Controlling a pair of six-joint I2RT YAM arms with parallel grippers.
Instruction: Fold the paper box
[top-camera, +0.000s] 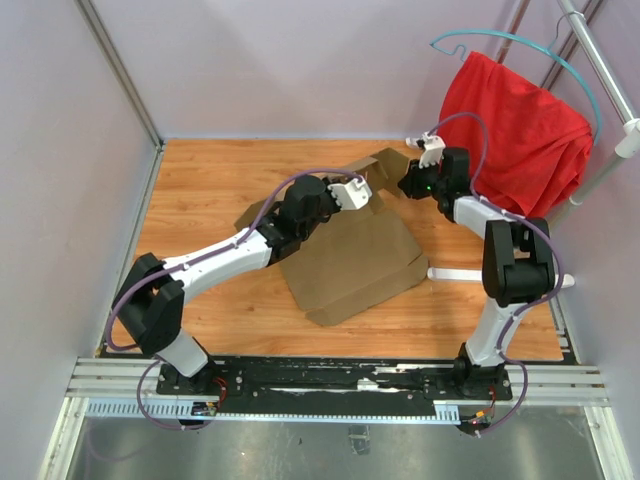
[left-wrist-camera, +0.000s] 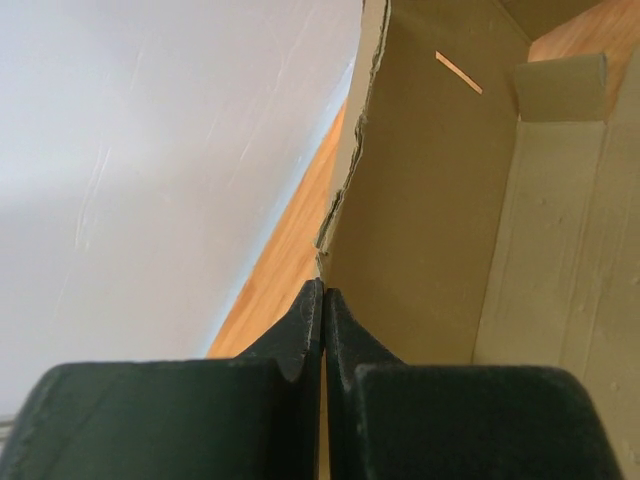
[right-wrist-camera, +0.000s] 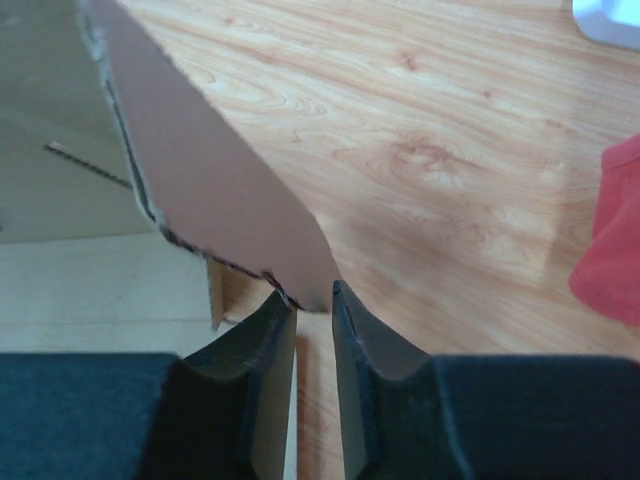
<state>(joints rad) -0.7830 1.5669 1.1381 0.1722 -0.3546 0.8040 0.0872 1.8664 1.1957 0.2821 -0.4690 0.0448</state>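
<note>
The paper box (top-camera: 350, 265) is a brown cardboard sheet lying on the wooden table, with a flap (top-camera: 385, 165) raised at its far edge. My left gripper (top-camera: 365, 192) reaches over the sheet. In the left wrist view it (left-wrist-camera: 324, 285) is shut on the edge of an upright cardboard wall (left-wrist-camera: 430, 200). My right gripper (top-camera: 405, 185) is at the raised flap from the right. In the right wrist view its jaws (right-wrist-camera: 313, 290) stand a little apart, with the corner of the flap (right-wrist-camera: 220, 190) at the fingertips, touching the left finger.
A red cloth (top-camera: 520, 130) hangs on a teal hanger (top-camera: 500, 40) from a metal rack (top-camera: 600, 60) at the back right; it shows at the right wrist view's edge (right-wrist-camera: 610, 240). A white strip (top-camera: 460, 272) lies right of the box. Walls stand left and behind.
</note>
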